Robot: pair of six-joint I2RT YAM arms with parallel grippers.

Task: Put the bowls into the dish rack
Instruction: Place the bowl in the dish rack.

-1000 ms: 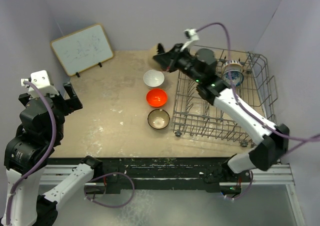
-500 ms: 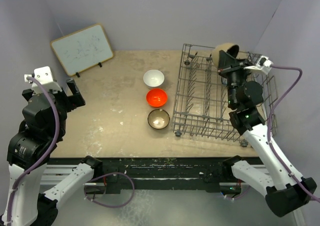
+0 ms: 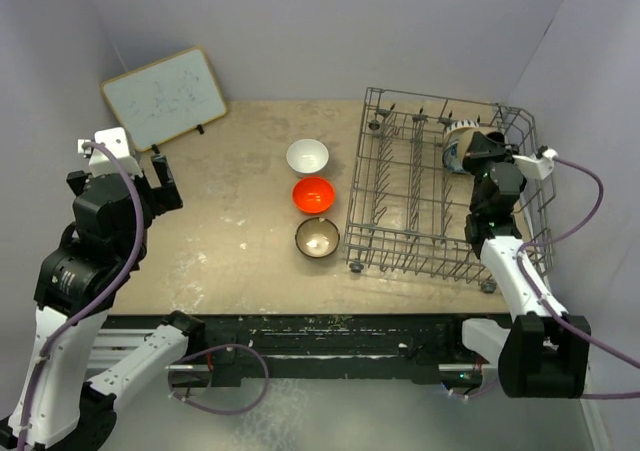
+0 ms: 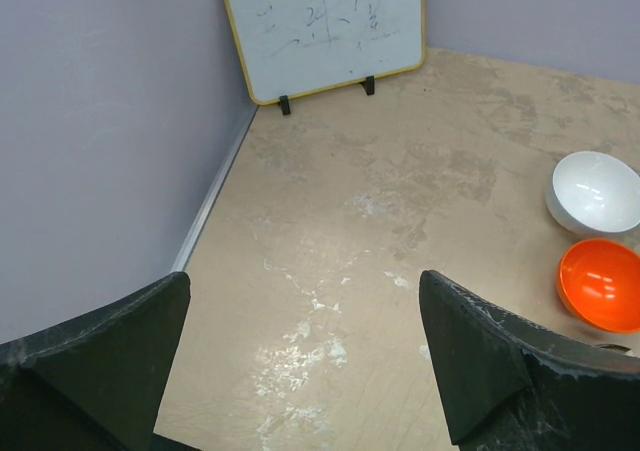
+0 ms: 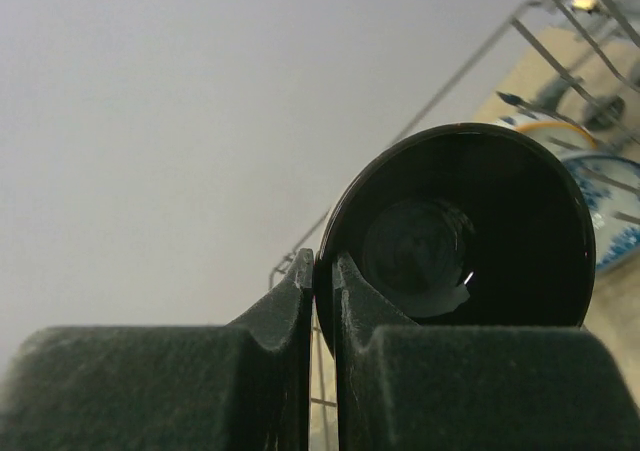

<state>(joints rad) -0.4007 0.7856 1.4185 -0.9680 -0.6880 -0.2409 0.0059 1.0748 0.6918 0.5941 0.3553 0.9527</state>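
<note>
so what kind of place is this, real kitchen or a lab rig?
Probably a robot test cell, not a kitchen: plain walls box in a worn tabletop, a whiteboard leans in the far corner, and the dish rack sits on that tabletop beside three loose bowls.

3 bowls sit in a column on the tan table point(image 3: 235, 171): white bowl point(image 3: 307, 156) farthest, orange-red bowl point(image 3: 313, 194) in the middle, brown bowl point(image 3: 317, 237) nearest. Right of them stands the grey wire dish rack point(image 3: 400, 211), with a blue-and-white bowl point(image 3: 457, 143) in its far right corner just beside the right gripper point(image 3: 480, 151). The left gripper point(image 3: 160, 183) hangs spread wide near the whiteboard point(image 3: 165, 96).
</note>
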